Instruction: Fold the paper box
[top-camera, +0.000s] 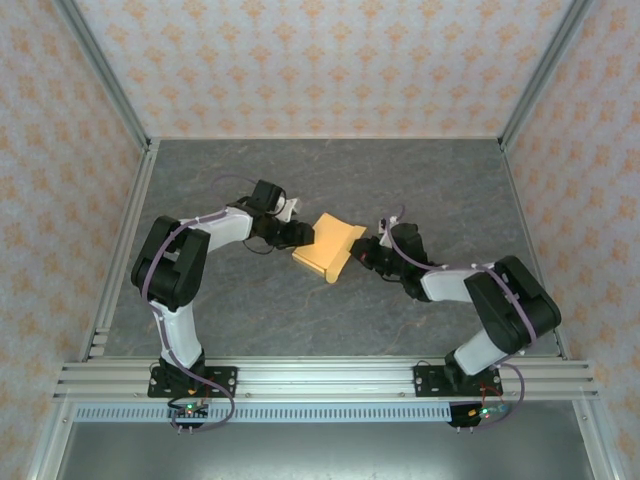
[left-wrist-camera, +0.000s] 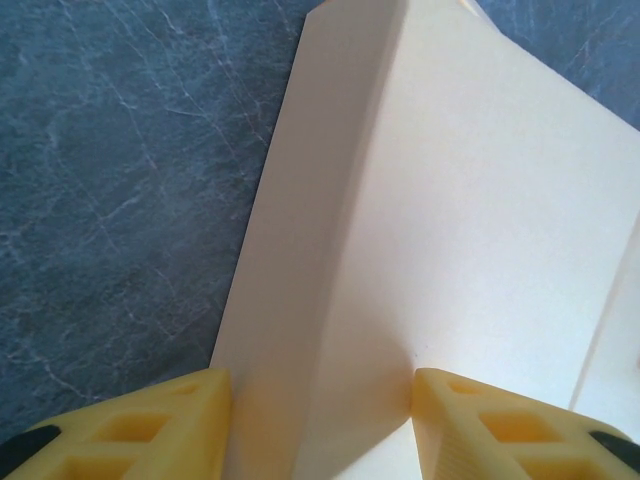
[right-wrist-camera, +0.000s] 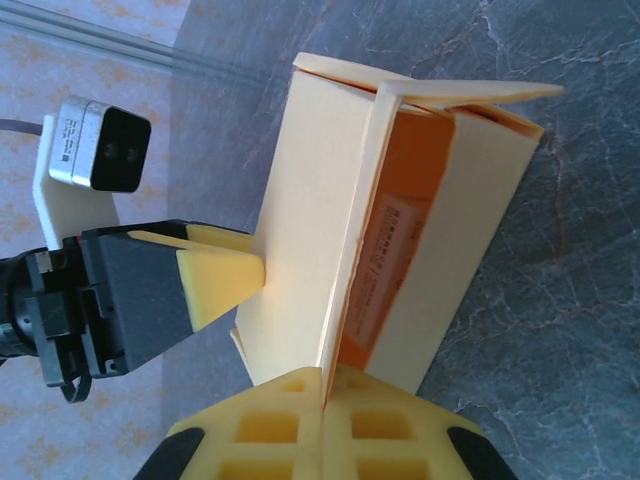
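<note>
The left gripper (top-camera: 300, 235) is closing on one side and the right gripper (top-camera: 362, 250) holds the other side of the paper box (top-camera: 328, 245), a light orange-tan piece of thin die-cut cardboard that is partly formed. In the top external view the left gripper sits at the box's left side and the right gripper at its right side. The grey marbled table (top-camera: 250, 320) lies below the box, with its middle about under it. We cannot tell whether the box rests on the table or hangs clear.

In the left wrist view, the left gripper (left-wrist-camera: 320, 410) has its yellow fingers (left-wrist-camera: 180, 420) part-way apart, one on each side of a raised fold of the box (left-wrist-camera: 470, 200). The fingers are still closing, so we do not read this as a clasp on the fold yet.

In the right wrist view, the right gripper (right-wrist-camera: 325, 405) is fully closed and pinches the edge of a thin flap of the box (right-wrist-camera: 300, 200). An orange inner face with a printed label (right-wrist-camera: 385, 270) shows beside that flap. One yellow finger (right-wrist-camera: 215, 278) of the left gripper presses the box's far wall.

We judge the step in hand to be forming the body: the walls are raised, but the end flaps stand open and untucked. The next move calls for one gripper to anchor the box while the other releases and pushes a flap along its crease. Apply light pressure, because thin cardboard may buckle.
</note>
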